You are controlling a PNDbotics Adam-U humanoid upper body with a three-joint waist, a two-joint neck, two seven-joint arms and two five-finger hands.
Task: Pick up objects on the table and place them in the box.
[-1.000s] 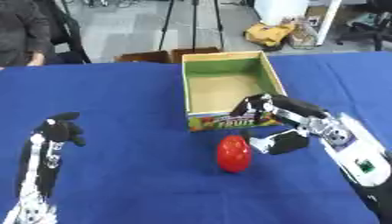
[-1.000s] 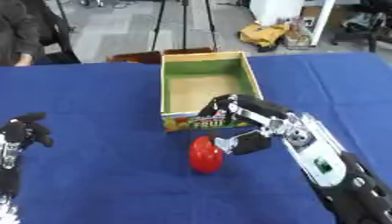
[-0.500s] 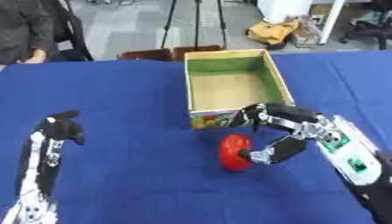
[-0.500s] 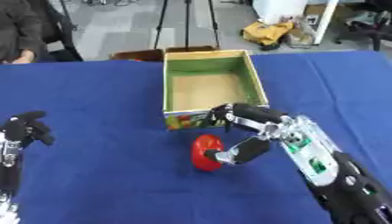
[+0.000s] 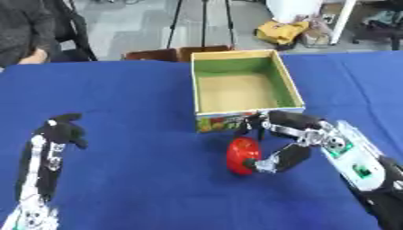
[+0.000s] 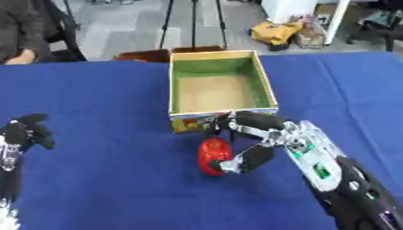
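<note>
Blue table [image 5: 141, 90], robot hand [image 5: 287, 139] around red object [image 5: 242, 155]

Only one patch of print anywhere: a colourful printed strip along the near outer wall of the box [image 5: 223, 122], with green and red shapes and some lettering. Too blurred to spell out, and partly covered by the fingers of the right hand [image 5: 293, 134] in front of it. Nothing legible on the inner green walls or the brown floor of the box. No letters or numbers on the red object [image 5: 242, 155], none on the blue table [image 5: 141, 103]. Small green and white marks on the right forearm, no characters to make out.
</note>
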